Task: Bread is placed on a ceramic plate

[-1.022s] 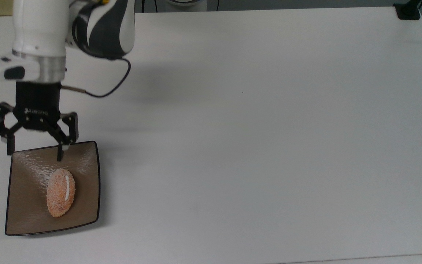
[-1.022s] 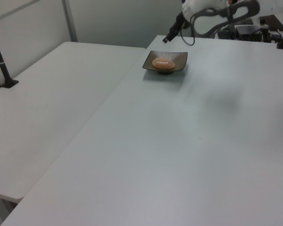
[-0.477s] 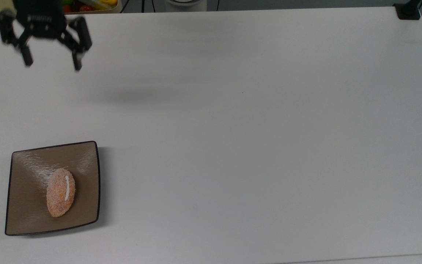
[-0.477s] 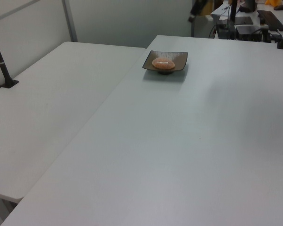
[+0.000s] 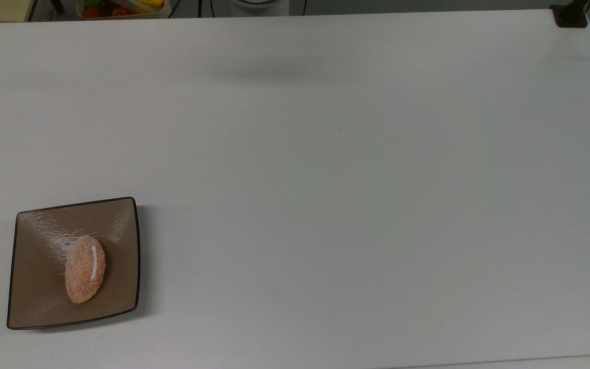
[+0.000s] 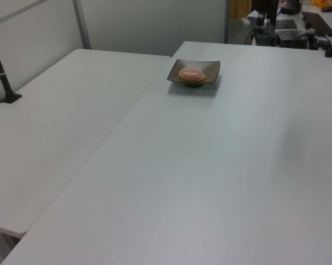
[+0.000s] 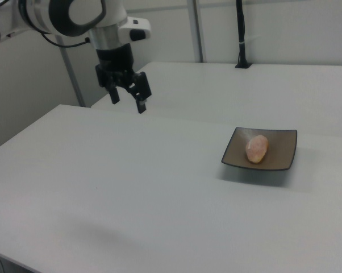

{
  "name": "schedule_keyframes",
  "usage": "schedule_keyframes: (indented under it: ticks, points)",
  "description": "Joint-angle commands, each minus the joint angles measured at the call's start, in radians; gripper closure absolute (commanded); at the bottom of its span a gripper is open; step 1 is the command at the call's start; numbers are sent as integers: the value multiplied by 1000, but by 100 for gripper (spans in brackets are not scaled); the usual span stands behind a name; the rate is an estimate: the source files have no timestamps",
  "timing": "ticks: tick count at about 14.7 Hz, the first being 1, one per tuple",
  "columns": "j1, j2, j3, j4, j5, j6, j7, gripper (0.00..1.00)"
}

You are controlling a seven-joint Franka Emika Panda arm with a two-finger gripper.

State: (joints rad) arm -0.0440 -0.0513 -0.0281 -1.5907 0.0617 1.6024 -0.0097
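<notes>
You see the bread [image 5: 85, 269] lying on the ceramic plate [image 5: 39, 307], a little toward the top view's right of the plate's middle, with its white stripe along the top. The plate stands on the white table [image 5: 356, 205] near the top view's lower left corner. In the left view the plate [image 6: 211, 67] is at the far side of the table and the bread [image 6: 192, 74] sits in it. In the right view the bread [image 7: 257, 148] lies in the plate [image 7: 284, 156] at the right view's right.

Compared with one second ago, the bread and the plate have not moved. What has changed is the arm. One second ago the gripper hung just over the plate's far edge in the top view, with its fingers spread. Half a second ago it was already up at the top view's upper left corner. Now it has left the top view. In the right view you find the gripper [image 7: 129, 100] raised above the table, well apart from the plate, toward the right view's upper left. Its two fingers [image 7: 141, 105] stand spread apart and hold nothing.

At the top view's upper edge, behind the table, there is a tray with coloured items [image 5: 121, 7]. A black clamp [image 5: 569, 15] sits on the top view's upper right corner of the table.
</notes>
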Motion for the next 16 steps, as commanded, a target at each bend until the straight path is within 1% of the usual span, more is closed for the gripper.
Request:
schedule_keyframes:
  ticks: [1,3,4,7,8,10,16]
  points:
    - [105,-30,-22,-61,-11,-12,89,0]
    - [165,-27,-53,-71,-16,-3,96,0]
    - [180,-22,-53,-72,-17,8,94,0]
    - [182,-16,-52,-81,-14,92,67,0]
    - [182,-12,-49,-83,-13,118,27,0]
    - [182,1,-46,-81,-11,125,-16,0]
    - [177,4,-47,-74,-5,126,-27,0]
